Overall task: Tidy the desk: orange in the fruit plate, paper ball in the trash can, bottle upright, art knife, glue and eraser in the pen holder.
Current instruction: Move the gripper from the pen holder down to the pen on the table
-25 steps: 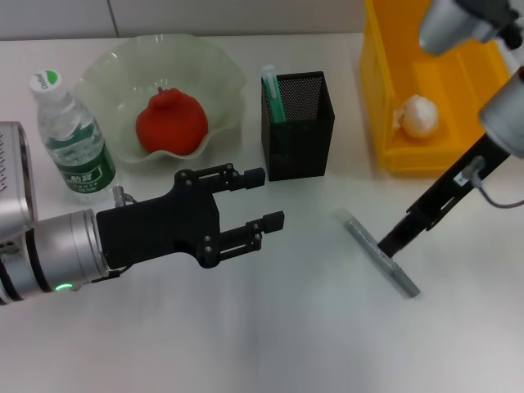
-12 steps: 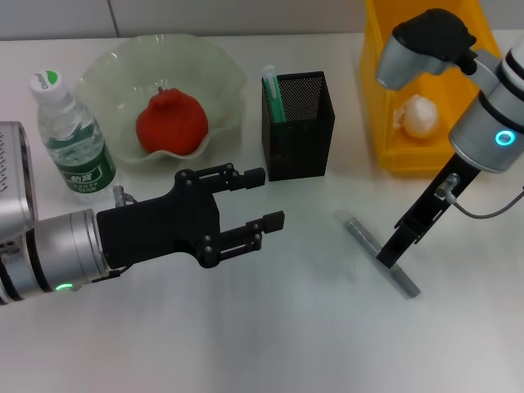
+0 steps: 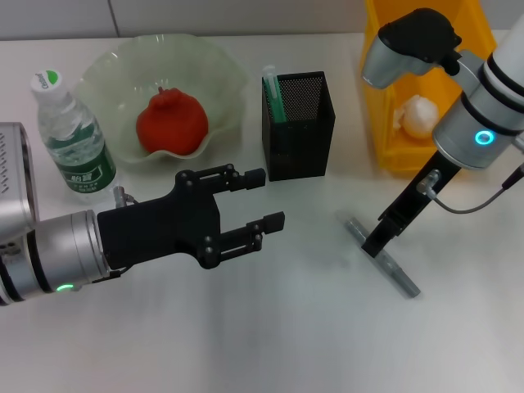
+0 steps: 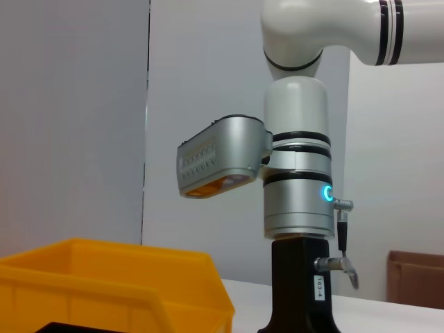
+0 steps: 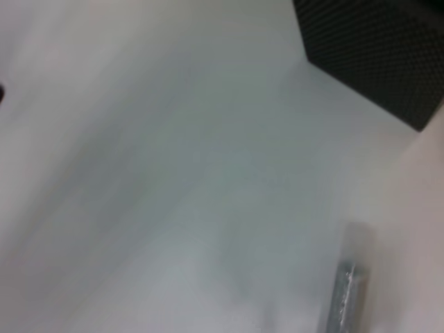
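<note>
A grey art knife [image 3: 399,276] lies flat on the table, right of centre; it also shows in the right wrist view [image 5: 346,291]. My right gripper [image 3: 373,245] is down at the knife's middle, touching or just above it. My left gripper [image 3: 273,196] is open and empty, hovering over the middle-left of the table. The orange [image 3: 170,121] sits in the green fruit plate [image 3: 223,72]. The bottle [image 3: 72,139] stands upright at the left. The black mesh pen holder [image 3: 299,124] holds a green stick [image 3: 273,94]. The paper ball [image 3: 418,115] lies in the yellow bin [image 3: 385,123]. No eraser shows.
The yellow bin stands at the back right, close behind my right arm; its rim [image 4: 104,274] and the right arm [image 4: 298,208] show in the left wrist view. The pen holder's corner [image 5: 378,59] shows in the right wrist view. The table's front is bare white surface.
My right arm has swung left and its gripper has slid along the knife toward the knife's left end. My left arm has not moved.
</note>
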You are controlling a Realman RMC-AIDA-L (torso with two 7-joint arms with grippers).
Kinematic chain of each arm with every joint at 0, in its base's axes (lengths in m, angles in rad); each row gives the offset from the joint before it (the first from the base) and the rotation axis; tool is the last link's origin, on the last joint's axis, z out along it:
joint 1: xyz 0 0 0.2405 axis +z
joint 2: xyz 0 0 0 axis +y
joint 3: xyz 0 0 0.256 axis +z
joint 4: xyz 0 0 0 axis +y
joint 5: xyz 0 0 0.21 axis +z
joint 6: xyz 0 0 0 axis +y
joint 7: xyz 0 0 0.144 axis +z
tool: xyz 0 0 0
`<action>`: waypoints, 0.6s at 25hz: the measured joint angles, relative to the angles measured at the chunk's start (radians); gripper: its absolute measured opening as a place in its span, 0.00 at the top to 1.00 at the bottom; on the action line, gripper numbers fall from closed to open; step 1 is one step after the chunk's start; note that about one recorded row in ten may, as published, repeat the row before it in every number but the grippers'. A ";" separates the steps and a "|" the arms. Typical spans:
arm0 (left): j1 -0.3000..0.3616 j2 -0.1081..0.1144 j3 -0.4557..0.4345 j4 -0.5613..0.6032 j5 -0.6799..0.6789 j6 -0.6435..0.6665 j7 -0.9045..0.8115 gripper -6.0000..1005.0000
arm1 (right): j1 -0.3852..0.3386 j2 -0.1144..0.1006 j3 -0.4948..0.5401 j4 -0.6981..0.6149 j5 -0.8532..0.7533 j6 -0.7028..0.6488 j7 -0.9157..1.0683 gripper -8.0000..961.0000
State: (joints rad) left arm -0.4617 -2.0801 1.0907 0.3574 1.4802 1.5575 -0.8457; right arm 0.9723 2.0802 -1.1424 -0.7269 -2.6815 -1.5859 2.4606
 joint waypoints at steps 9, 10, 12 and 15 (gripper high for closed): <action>0.000 0.000 -0.001 -0.012 0.000 -0.001 0.018 0.37 | 0.019 0.003 -0.001 0.049 0.003 0.040 -0.008 0.53; 0.000 0.000 -0.001 -0.012 0.000 -0.001 0.018 0.37 | 0.020 0.003 -0.001 0.050 0.003 0.043 -0.008 0.53; 0.000 0.000 -0.002 -0.012 0.000 -0.001 0.018 0.37 | 0.021 0.004 -0.004 0.056 0.003 0.049 -0.009 0.54; 0.000 0.000 -0.002 -0.012 0.000 -0.001 0.019 0.37 | 0.022 0.005 -0.013 0.068 0.003 0.061 -0.009 0.55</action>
State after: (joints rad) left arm -0.4617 -2.0801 1.0891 0.3451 1.4802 1.5569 -0.8272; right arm 0.9947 2.0848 -1.1555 -0.6592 -2.6782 -1.5244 2.4514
